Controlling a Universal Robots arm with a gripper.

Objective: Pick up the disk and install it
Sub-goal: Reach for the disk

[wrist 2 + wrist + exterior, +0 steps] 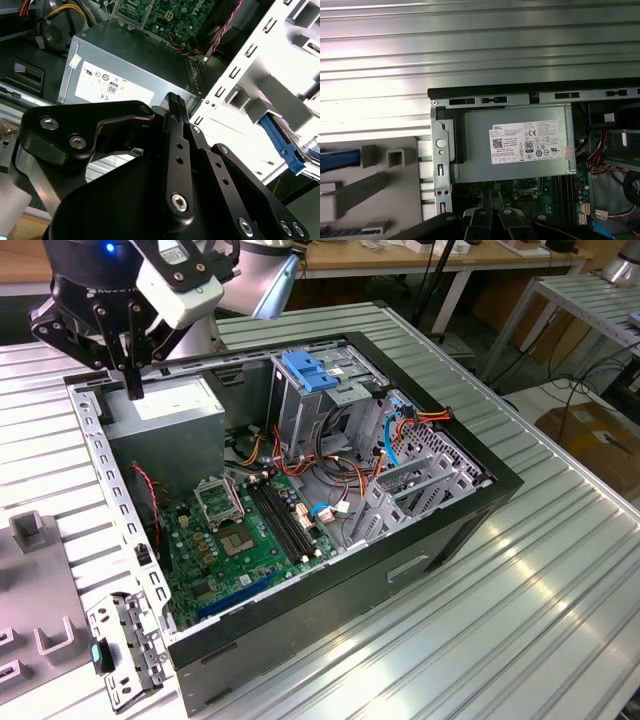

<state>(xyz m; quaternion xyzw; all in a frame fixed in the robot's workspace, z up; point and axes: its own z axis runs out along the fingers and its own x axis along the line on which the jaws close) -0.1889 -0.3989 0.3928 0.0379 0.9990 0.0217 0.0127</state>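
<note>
In the exterior view, starting from its left, one pale grey moulded plastic fixture (45, 580) sits on the ribbed aluminium table (560, 570), at about eight o'clock of the one open black metal computer case (300, 620). In the first wrist view a single straight blue plastic rail (337, 158) lies in that fixture. I judge it to be an edge of the disk, whose metal body I cannot make out. Next, the one black gripper (133, 388) hangs above the case's eleven o'clock corner, over the one large grey metal box with a white sticker (165, 410). Its fingers are pressed together and hold nothing. Further along lie one green circuit board (240, 530) at the case's centre and, at one o'clock, one upright grey metal cage (287, 410) topped by one blue plastic latch (310, 370). The pick-up looks to be the step in hand and is not yet done. As I judge it, a grasp calls for parted fingers and the gripper brought over the fixture.
</note>
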